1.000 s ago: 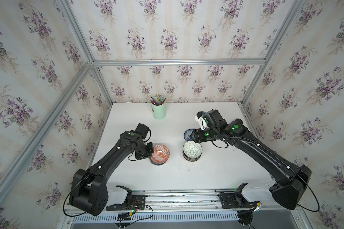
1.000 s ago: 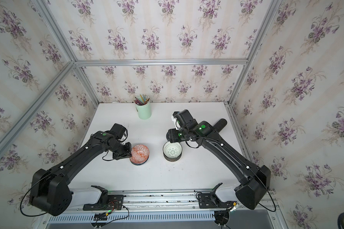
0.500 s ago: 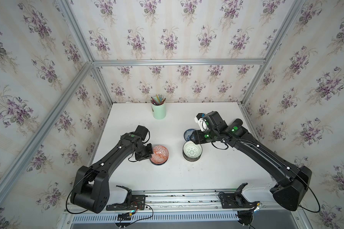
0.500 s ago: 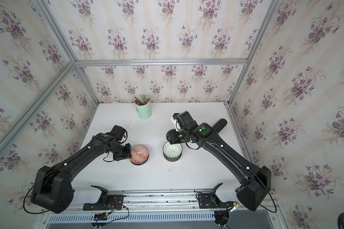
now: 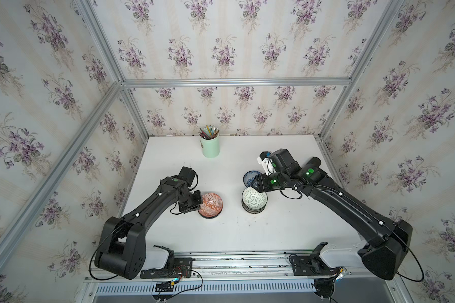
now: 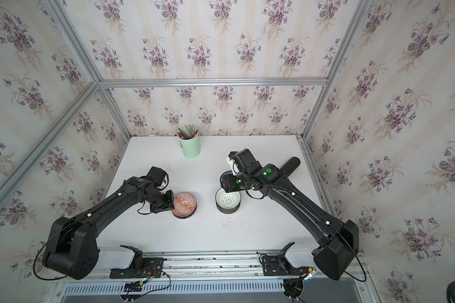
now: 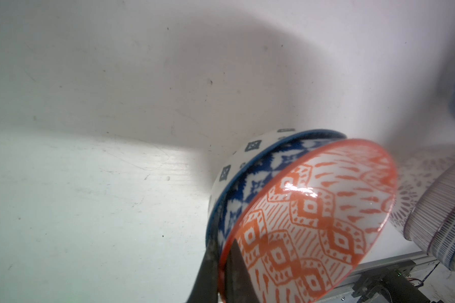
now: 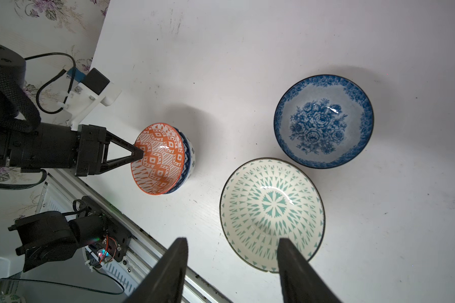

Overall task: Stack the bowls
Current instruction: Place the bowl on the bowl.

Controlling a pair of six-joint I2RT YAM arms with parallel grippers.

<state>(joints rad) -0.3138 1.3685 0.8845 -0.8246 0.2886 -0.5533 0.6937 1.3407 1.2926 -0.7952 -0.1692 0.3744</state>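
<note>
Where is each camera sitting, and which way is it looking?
Top views: high over the robot's front edge, looking down at the table; the left arm and right arm show whole.
Left wrist: on the left arm, looking along the left gripper, which pinches the orange bowl by its rim.
Right wrist: on the right arm, looking down on the white-green bowl and blue floral bowl; the open right gripper shows.
Shared: the orange bowl appears in all four views.

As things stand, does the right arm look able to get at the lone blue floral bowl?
Likely yes: the right tool is open and empty, and the blue floral bowl sits uncovered beside the white-green bowl, nothing between.
</note>
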